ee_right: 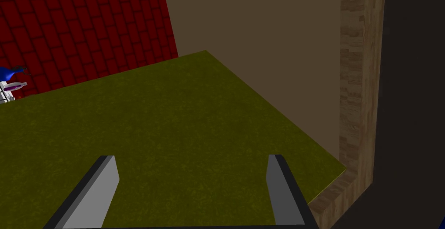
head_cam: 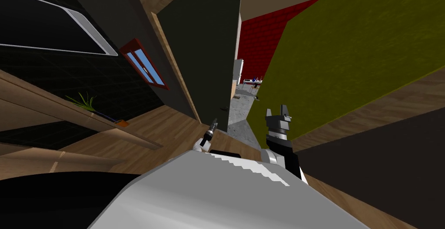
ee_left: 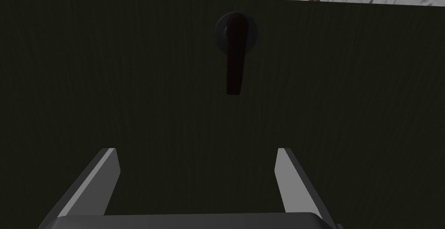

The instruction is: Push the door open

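Door: a tall, dark, flat slab, standing straight ahead of me and already ajar. It is hinged on the side of the wooden door frame, and its free edge leaves a narrow gap through which a red brick wall and a strip of grey floor show. An olive door leaf closes the right side of that gap.

In the left wrist view the door's face spreads behind the fingers as one plain dark plane, with a dark lever handle on a round plate, set near the free edge.

By my judgement the panel is rigid and fairly heavy, so it will swing on its hinges rather than flex. It offers nothing to pinch but the lever. A push needs no grasp: pressing flat on the face close to the handle, far from the hinges, should give the most leverage. The smooth surface may let thin fingertips slide, so the contact should meet it squarely.

The left gripper is close in front of the door, just short of the lever, with its fingers spread wide and nothing between them. I cannot tell whether the tips touch the panel. The right gripper is raised in front of the olive door leaf, likewise spread and empty.
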Tool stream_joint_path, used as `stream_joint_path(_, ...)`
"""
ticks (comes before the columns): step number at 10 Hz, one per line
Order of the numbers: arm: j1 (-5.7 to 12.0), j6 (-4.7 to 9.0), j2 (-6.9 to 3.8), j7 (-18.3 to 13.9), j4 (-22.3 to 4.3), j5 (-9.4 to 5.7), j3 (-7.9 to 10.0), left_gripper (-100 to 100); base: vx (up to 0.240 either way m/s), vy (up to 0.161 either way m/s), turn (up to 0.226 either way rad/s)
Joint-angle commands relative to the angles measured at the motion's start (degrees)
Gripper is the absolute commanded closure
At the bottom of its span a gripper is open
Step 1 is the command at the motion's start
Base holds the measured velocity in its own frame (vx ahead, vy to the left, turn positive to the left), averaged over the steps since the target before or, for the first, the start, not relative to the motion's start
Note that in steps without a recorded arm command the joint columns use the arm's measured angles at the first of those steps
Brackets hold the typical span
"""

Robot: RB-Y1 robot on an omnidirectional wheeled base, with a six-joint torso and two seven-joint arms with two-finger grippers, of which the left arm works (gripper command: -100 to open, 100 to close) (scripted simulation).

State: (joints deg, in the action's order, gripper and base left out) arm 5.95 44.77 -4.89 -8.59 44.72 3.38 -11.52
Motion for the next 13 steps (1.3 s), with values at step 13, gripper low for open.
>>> stream_joint_path(13, 2.95, 1.45, 0.48, 0.3, -7.6, 0.26, -0.17, -100, 0.138, -0.011, -0.016)
